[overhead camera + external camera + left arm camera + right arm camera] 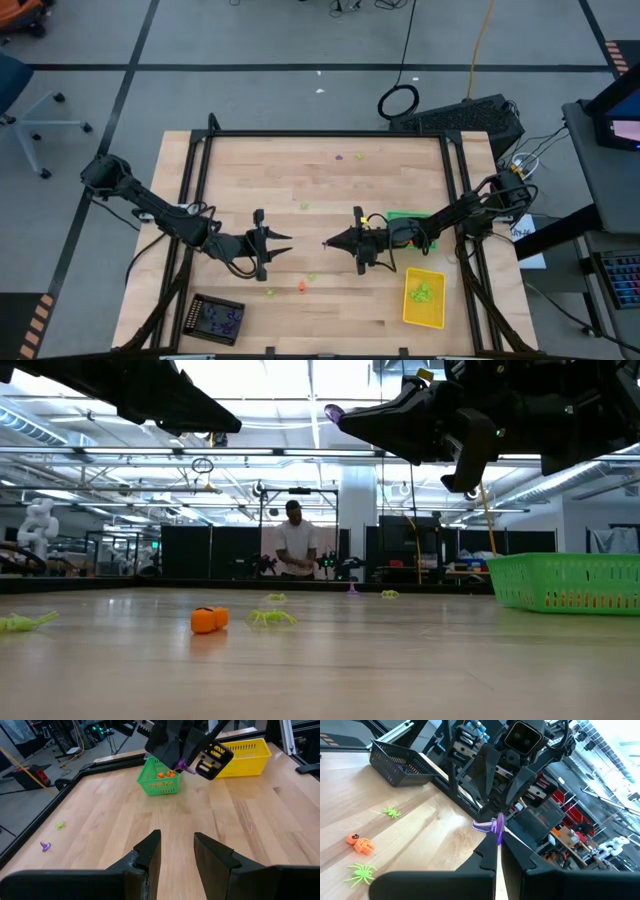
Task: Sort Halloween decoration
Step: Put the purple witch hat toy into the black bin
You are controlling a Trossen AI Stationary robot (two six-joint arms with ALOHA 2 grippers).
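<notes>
Currently | right pincer (327,242) mid-bench, clamped on purple trinket (495,826) | left pincer (288,244) apart, facing it, near | black tray (217,319) at left-front corner, nearer left arm

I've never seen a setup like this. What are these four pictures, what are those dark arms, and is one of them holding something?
These show one moment from four cameras: one above the table, one at table-top height, and one on each arm's wrist. The two dark arms are robot arms, each ending in a two-finger claw. The right claw is pinching a tiny purple trinket, raised over the middle of the wooden table. The left claw faces it, open and empty. Small Halloween trinkets lie scattered: an orange pumpkin and several lime green spiders. Three trays collect them: a green tray with orange pieces, a yellow tray with green ones, and a black tray. A person stands far behind.
</notes>
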